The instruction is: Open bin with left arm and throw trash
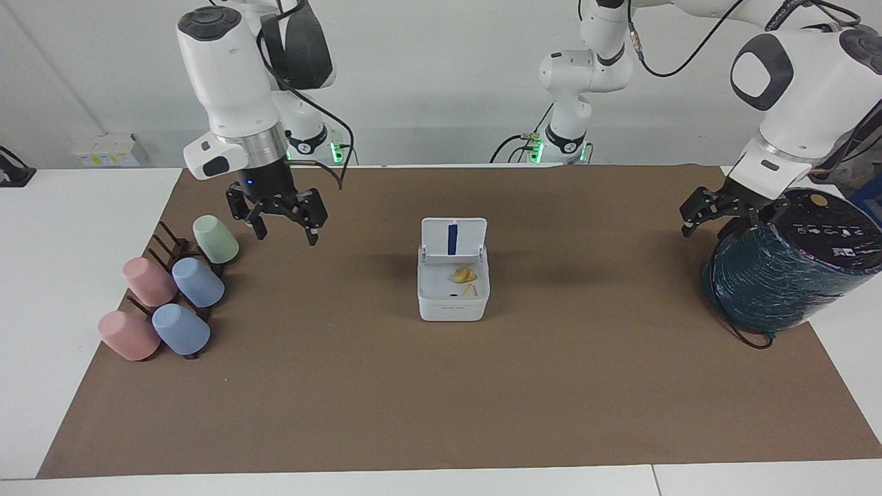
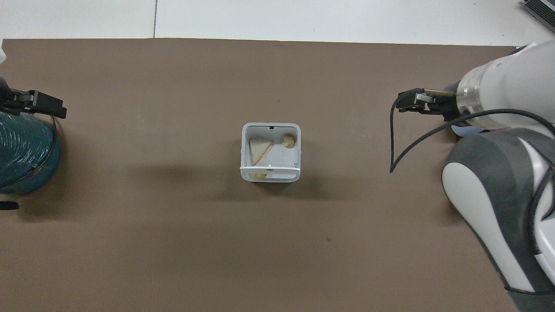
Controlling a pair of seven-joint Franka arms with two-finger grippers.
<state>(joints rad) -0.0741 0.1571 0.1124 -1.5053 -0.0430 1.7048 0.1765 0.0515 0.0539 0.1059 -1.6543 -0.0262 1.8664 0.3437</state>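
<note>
Trash (image 1: pixel 464 275) in open bin (image 1: pixel 453 305)
</note>
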